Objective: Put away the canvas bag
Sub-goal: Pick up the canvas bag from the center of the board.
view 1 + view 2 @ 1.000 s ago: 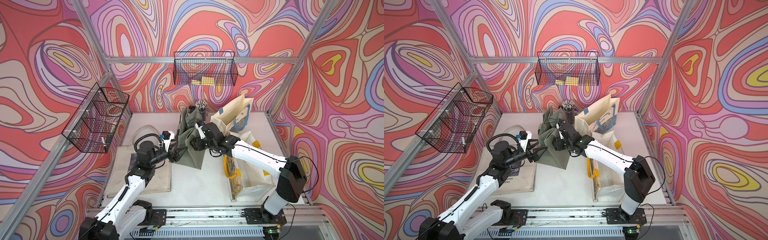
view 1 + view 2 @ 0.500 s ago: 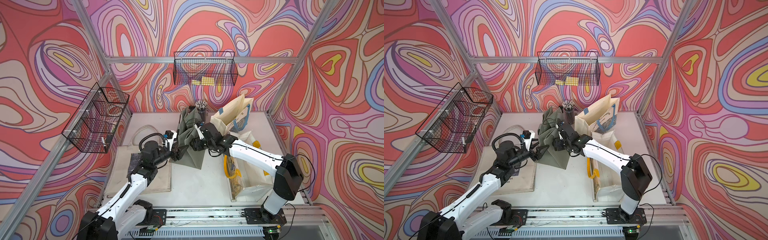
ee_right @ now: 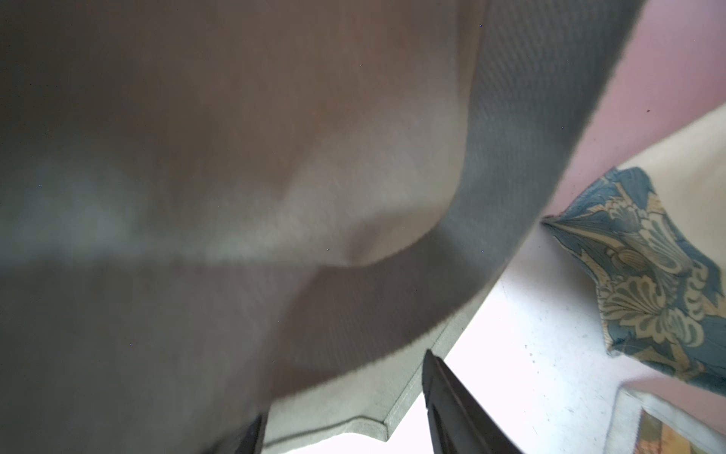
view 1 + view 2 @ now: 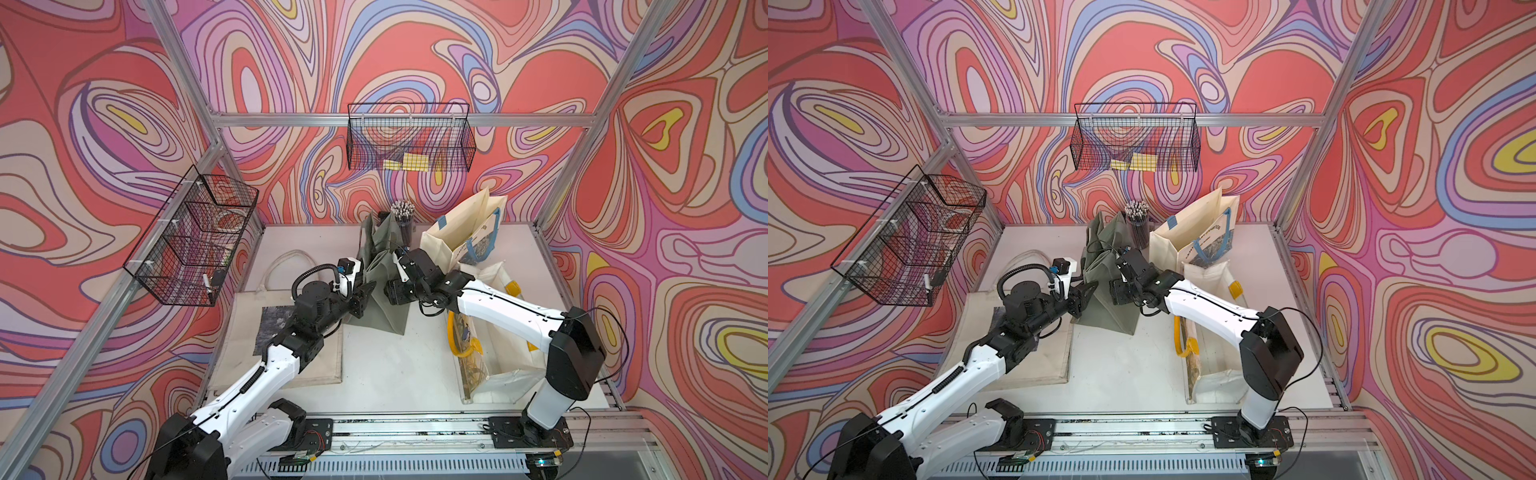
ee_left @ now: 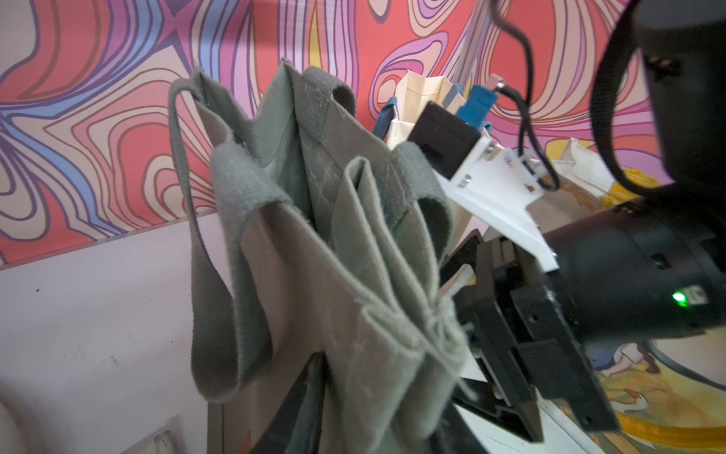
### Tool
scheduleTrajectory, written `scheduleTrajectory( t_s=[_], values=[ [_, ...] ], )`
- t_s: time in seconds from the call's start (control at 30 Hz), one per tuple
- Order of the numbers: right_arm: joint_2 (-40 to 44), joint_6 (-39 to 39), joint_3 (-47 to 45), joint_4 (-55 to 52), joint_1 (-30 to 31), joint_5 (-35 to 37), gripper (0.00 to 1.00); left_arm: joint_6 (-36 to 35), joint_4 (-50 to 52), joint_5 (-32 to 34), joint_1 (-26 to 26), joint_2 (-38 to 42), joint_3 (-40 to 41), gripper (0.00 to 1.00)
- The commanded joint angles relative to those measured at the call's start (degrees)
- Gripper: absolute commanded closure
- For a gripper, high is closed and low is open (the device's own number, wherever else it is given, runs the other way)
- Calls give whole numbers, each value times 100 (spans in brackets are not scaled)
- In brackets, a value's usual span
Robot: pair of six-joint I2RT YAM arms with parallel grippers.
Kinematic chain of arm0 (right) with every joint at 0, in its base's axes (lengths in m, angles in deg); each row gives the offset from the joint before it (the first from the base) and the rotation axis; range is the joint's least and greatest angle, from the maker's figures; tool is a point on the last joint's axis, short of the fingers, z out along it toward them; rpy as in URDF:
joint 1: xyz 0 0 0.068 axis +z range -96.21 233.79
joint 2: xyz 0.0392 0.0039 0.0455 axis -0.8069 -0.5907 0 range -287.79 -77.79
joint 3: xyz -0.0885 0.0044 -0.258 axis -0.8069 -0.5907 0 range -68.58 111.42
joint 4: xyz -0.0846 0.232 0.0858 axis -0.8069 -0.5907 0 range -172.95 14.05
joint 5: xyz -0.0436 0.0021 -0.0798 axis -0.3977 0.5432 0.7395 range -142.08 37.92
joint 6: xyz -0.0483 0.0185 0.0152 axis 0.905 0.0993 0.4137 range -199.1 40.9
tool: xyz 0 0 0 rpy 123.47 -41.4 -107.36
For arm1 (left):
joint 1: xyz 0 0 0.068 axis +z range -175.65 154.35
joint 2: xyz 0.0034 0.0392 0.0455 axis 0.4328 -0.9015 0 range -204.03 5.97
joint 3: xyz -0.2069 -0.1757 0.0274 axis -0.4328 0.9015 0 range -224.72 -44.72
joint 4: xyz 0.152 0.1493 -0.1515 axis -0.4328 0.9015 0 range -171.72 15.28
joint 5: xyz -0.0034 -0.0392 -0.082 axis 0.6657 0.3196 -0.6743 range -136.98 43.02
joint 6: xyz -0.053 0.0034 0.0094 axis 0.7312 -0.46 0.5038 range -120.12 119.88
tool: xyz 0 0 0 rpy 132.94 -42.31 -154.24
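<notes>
Green canvas bag (image 4: 380,282), left gripper (image 4: 365,293) now nearer

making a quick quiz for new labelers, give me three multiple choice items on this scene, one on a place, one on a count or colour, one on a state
1. Where is the cup of pencils?
A. at the back of the table, behind the green bag
B. in the left wall basket
C. on the flat beige bag

2. How many wire baskets hang on the walls?
A. one
B. two
C. four

3. How does the green bag stand?
A. flat on the table
B. bunched upright between both grippers
C. hung in a basket

Answers:
1 A, the cup stands by the back wall just past the green bag.
2 B, one back basket and one left basket.
3 B, the left gripper and right gripper flank its folds.
</notes>
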Motion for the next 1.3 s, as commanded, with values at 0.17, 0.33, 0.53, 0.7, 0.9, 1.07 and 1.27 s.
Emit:
scheduleTrajectory(
  t_s=[0.17,0.33,0.53,0.7,0.9,1.07,1.27],
  values=[
    [927,155,-731,651,10,96,34,407,353,638,-129,42,-400,100],
    [1474,643,-1174,1149,147,-189,34,683,1102,1233,-630,154,-902,100],
    [1913,883,-1452,1240,436,52,32,1265,2143,2854,-1476,188,-1740,100],
    [2355,823,-1822,1517,682,542,31,1598,2489,4274,-2195,205,-2225,100],
    [2802,1053,-2186,2082,1247,1533,29,1956,2862,5817,-2804,-49,-2862,100],
    [2755,1392,-2376,2761,1626,2114,28,2572,3159,6513,-2971,-213,-3213,100],
    [2532,1547,-2498,3736,1644,2139,25,3245,3719,6839,-2984,-278,-3546,100]
  ],
)
